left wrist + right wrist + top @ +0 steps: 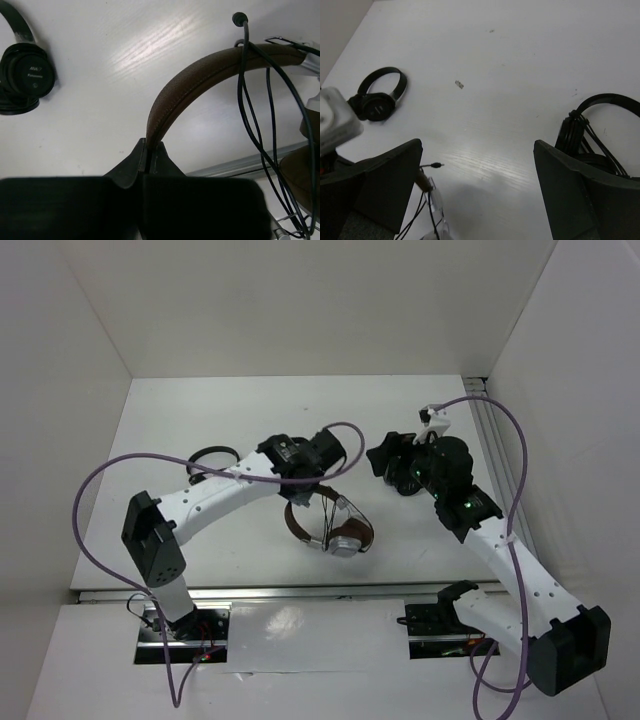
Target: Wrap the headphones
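The headphones (340, 532) are held up over mid-counter, closer to the near edge than the far one, about halfway between the left and right edges. The left fingers (131, 162) are pressed together on the brown headband, pinching it edge-on where the band rises out of them. The right fingers (385, 185) stand wide apart with only bare counter (510, 65) between them, off to the right of the headphones and not touching them.

The left wrist view shows the grip closely. The headband arches up and to the right from the fingertips; the thin black cable (243, 105) hangs over it in several loose loops; the plug (240, 19) sticks up free above the band. A brown ear pad shows at the right edge of that view, and a metal rail (240, 165) runs along the near edge of the counter beneath.

The top view alone shows both arms together, along with the silver cup hanging just below the left wrist.

The right wrist view gives what the others hide; a second black headset (605, 125), its own cord bundled, lies just beyond the right-hand finger toward the right edge. A small black headset (377, 97) rests toward the left edge, and the plug tip pokes out beside the left-hand finger.
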You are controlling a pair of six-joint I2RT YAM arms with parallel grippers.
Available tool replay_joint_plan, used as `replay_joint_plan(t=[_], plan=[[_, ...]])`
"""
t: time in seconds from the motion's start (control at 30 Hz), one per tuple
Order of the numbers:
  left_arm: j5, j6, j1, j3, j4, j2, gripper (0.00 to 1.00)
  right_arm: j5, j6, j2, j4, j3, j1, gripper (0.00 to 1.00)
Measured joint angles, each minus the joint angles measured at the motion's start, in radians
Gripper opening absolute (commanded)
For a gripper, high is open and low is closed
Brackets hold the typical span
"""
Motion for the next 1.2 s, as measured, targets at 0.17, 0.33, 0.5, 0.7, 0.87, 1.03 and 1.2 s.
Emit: replay_joint_plan(t=[0.17, 0.33, 0.5, 0.7, 0.87, 1.03, 1.2], plan=[[0.103, 0.018, 0.171, -0.040, 0.111, -0.040, 0.00, 0.029, 0.008, -0.008, -0.031, 0.055, 0.000, 1.00], [0.124, -0.011, 0.269, -0.069, 0.191, -0.040, 0.00, 0.027, 0.020, -0.032, -0.080, 0.058, 0.000, 1.00], [0.073, -0.068, 0.322, -0.100, 0.290, -0.023, 0.00, 0.011, 0.030, -0.082, -0.089, 0.058, 0.000, 1.00], [0.076, -0.112, 0.383, -0.102, 0.428, 0.110, 0.00, -0.003, 0.032, -0.101, -0.096, 0.058, 0.000, 1.00], [0.081, -0.115, 0.417, -0.144, 0.531, 0.214, 0.00, -0.016, 0.034, -0.116, -0.105, 0.058, 0.000, 1.00], [0.099, -0.143, 0.433, -0.211, 0.595, 0.225, 0.24, -0.029, 0.034, -0.121, -0.107, 0.055, 0.000, 1.00], [0.095, -0.172, 0.423, -0.225, 0.622, 0.224, 0.44, -0.063, 0.034, -0.127, -0.114, 0.050, 0.000, 1.00]])
